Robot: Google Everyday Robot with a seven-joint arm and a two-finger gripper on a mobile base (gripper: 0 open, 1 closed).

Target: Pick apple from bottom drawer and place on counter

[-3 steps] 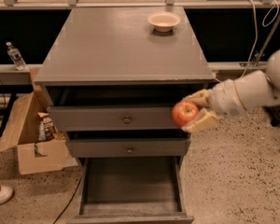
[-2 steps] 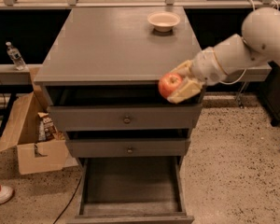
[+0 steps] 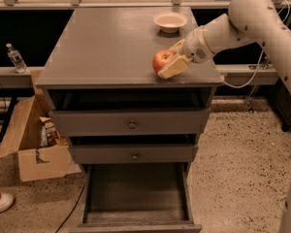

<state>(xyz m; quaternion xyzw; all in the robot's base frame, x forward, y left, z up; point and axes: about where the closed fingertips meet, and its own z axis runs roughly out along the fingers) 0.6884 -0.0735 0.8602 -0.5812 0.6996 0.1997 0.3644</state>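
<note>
The red apple (image 3: 161, 60) is held between my gripper's cream fingers (image 3: 173, 67) over the right front part of the gray counter (image 3: 102, 47); I cannot tell whether it rests on the surface. My gripper (image 3: 170, 58) is shut on the apple and reaches in from the right on the white arm (image 3: 242, 21). The bottom drawer (image 3: 136, 198) is pulled out below, with a bare gray floor and nothing in it.
A cream bowl (image 3: 170, 21) stands on the counter's back right, just behind the gripper. The two upper drawers (image 3: 131, 124) with brass knobs stand slightly open. An open cardboard box (image 3: 34, 144) sits on the floor at left, and a water bottle (image 3: 14, 57) is on a ledge.
The gripper has carried the apple up and to the left, from in front of the top drawer to over the counter's right front part.
</note>
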